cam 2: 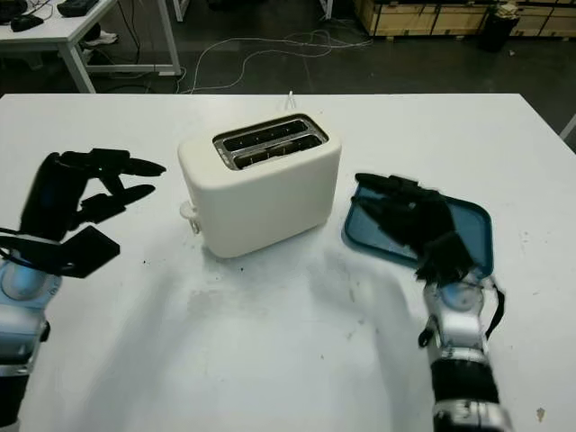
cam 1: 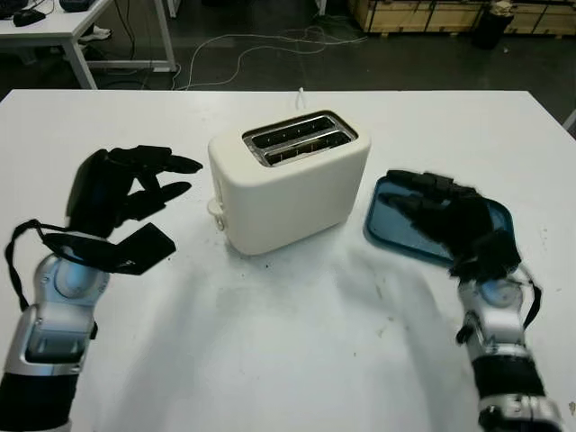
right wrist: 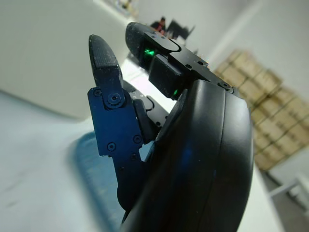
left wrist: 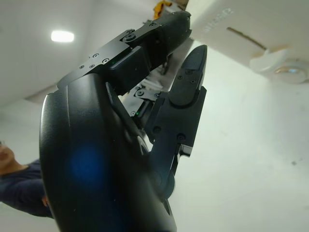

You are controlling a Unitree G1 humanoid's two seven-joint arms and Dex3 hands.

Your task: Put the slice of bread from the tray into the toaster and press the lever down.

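A white toaster (cam 1: 288, 184) stands mid-tabletop (cam 1: 270, 342), blue tray (cam 1: 396, 225) to its right. The right hand (cam 1: 445, 220) hovers over the tray, the left hand (cam 1: 121, 193) left of the toaster; both open, holding nothing.

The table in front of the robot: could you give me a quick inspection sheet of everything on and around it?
Surface: white table, a few small dark specks near the front.
Job's things: cream two-slot toaster at centre, its lever on the end facing the left hand; a slice of bread sits low in the near slot. Blue tray to the toaster's right; no bread seen on its visible part.
Clutter: nothing seen.
Hands: left hand raised left of the toaster, open. Right hand over the tray, open.
Cables: the toaster's white cord runs off the far edge; loose cables lie on the floor beyond.
Surroundings: another white table far left, wooden crates far right.
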